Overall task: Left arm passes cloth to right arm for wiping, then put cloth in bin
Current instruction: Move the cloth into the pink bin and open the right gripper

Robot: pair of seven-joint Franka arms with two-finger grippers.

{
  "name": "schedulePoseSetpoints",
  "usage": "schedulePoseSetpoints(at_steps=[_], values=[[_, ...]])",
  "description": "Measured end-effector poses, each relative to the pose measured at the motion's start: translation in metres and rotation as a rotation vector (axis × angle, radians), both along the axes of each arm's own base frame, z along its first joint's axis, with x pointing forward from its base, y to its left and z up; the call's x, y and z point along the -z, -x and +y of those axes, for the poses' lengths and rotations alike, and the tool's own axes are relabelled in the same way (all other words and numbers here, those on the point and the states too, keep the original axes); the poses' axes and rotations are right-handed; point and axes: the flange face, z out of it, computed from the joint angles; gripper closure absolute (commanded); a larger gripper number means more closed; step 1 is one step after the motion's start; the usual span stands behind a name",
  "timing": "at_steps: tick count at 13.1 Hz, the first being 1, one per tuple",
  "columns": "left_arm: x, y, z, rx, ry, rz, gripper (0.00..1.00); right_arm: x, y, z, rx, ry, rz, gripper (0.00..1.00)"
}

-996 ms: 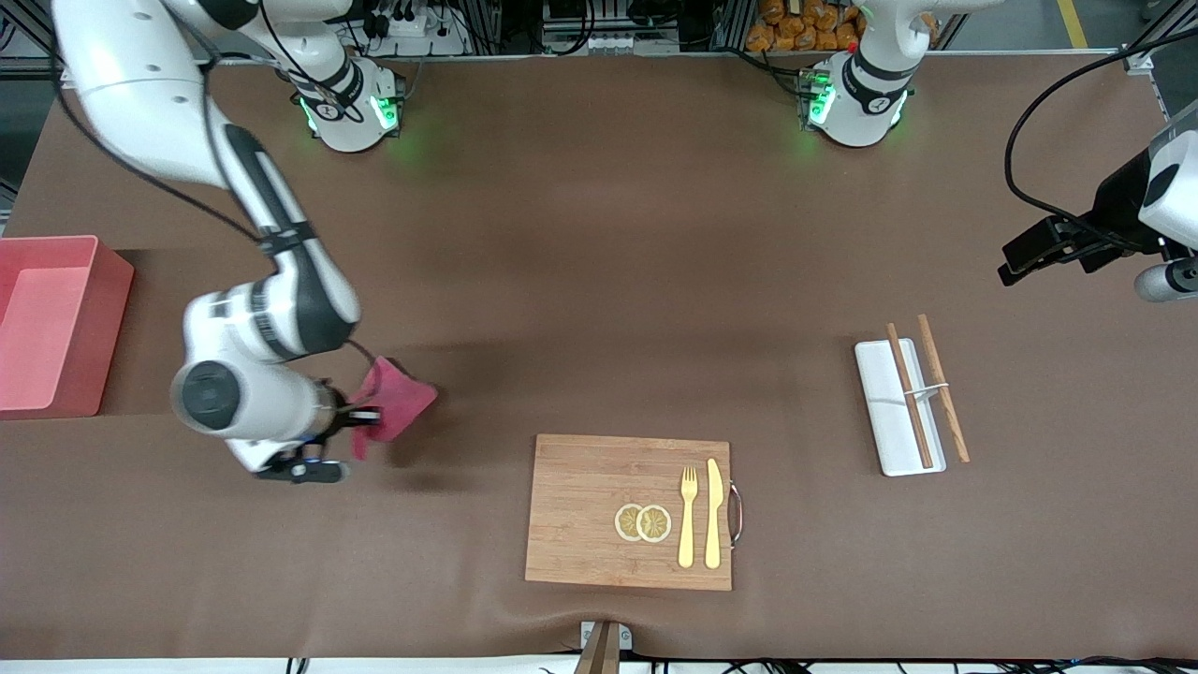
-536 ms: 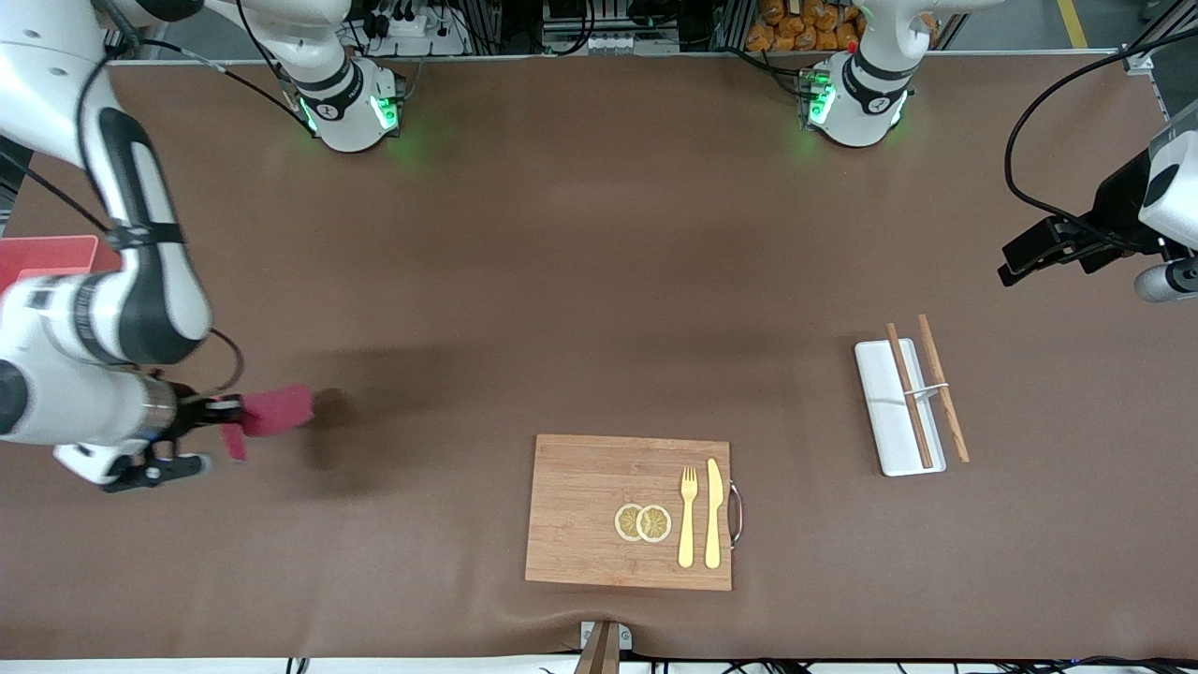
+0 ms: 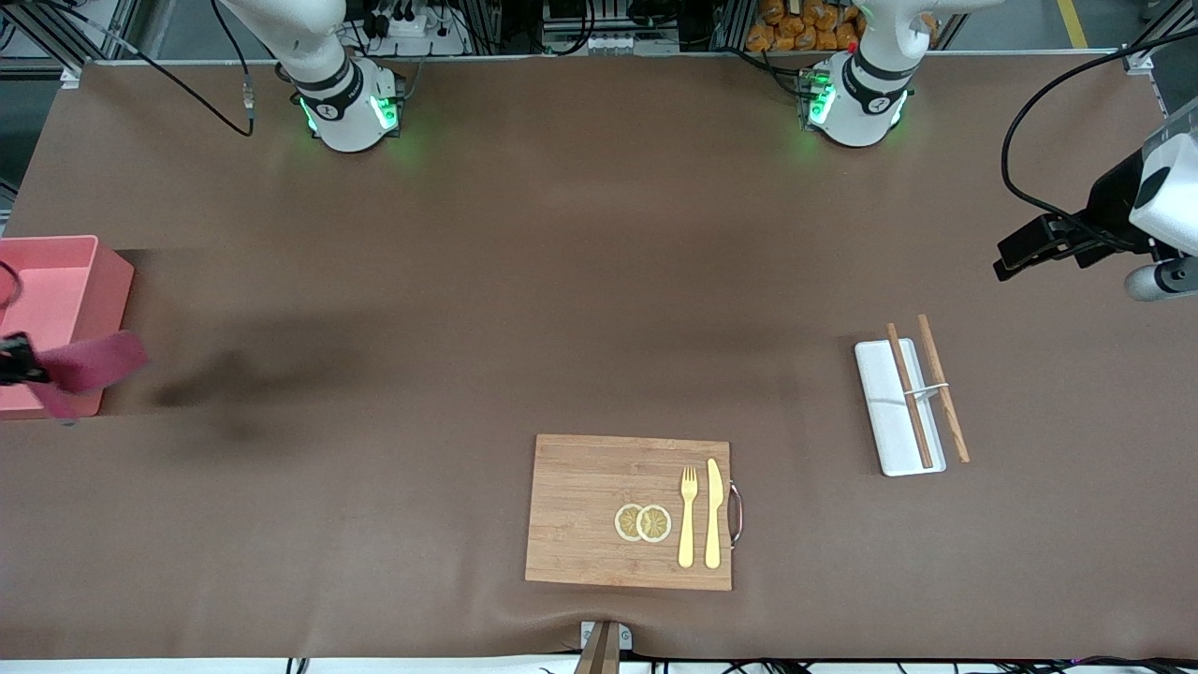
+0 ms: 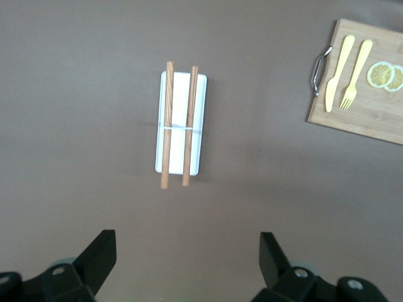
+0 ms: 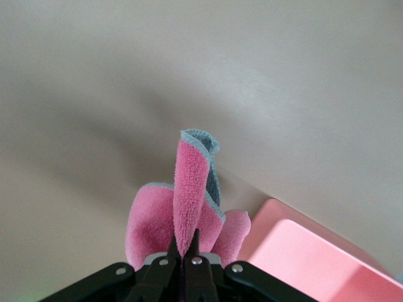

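Note:
The raspberry-red cloth [image 3: 91,363] hangs pinched in my right gripper [image 3: 28,369], which is shut on it. It is in the air over the wall of the pink bin [image 3: 114,285] at the right arm's end of the table. In the right wrist view the cloth [image 5: 189,195] stands folded up from the shut gripper [image 5: 186,244], with a corner of the bin [image 5: 308,261] beside it. My left gripper [image 3: 1011,260] waits open and empty over the left arm's end of the table. In the left wrist view that gripper [image 4: 187,250] has nothing between its fingers.
A wooden board [image 3: 580,510] with two lemon slices [image 3: 643,522], a yellow fork [image 3: 688,515] and knife [image 3: 713,513] lies near the front camera. A white tray [image 3: 884,402] with two brown chopsticks [image 3: 927,388] sits toward the left arm's end.
My right arm has swung away from the table's middle toward the bin, carrying the cloth, and is mostly out of the front view. The left arm has barely moved.

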Motion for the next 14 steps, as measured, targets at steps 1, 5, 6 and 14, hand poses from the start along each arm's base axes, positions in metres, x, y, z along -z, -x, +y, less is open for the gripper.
schedulePoseSetpoints(at_steps=[1,5,6,14], values=[[0.002,0.001,0.0,0.0,-0.001,0.01,0.0,-0.014,0.006,-0.021,-0.039,0.003,-0.022,1.0],[0.003,0.004,0.003,0.0,-0.024,0.026,0.0,-0.042,0.045,-0.107,-0.101,0.016,-0.07,1.0],[0.002,0.004,0.004,0.0,-0.038,0.024,0.0,-0.044,0.054,-0.123,-0.112,0.007,-0.081,1.0],[0.001,0.008,0.0,0.022,-0.043,0.022,0.0,0.01,0.066,-0.183,-0.443,-0.068,-0.143,0.83]])
